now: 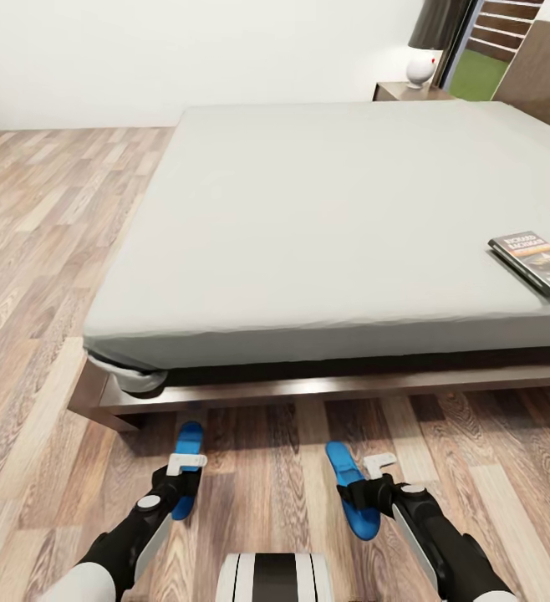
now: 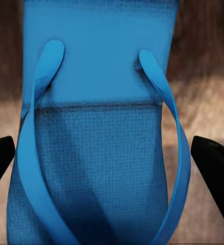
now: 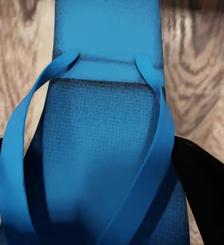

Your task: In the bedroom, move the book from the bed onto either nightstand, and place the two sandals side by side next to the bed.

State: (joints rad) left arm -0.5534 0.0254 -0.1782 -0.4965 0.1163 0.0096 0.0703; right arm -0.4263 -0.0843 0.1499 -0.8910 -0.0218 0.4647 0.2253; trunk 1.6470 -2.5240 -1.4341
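Each claw is at a blue sandal beside the bed (image 1: 308,217): left claw (image 1: 186,465) closed on the left sandal (image 1: 188,468) above the plank floor, right claw (image 1: 374,472) around the right sandal (image 1: 352,493), its grip impossible to judge. The book (image 1: 536,261) lies on the mattress ahead, to the right claw's right.

Bright blue sandals (image 1: 352,489) with blue straps, plain light grey bed (image 1: 325,217), brown wood-plank floor (image 1: 41,251).

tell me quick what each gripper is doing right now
Left gripper: holding the left sandal, jaws against its sides.
Right gripper: jaws at the right sandal's edges; grip cannot be told.
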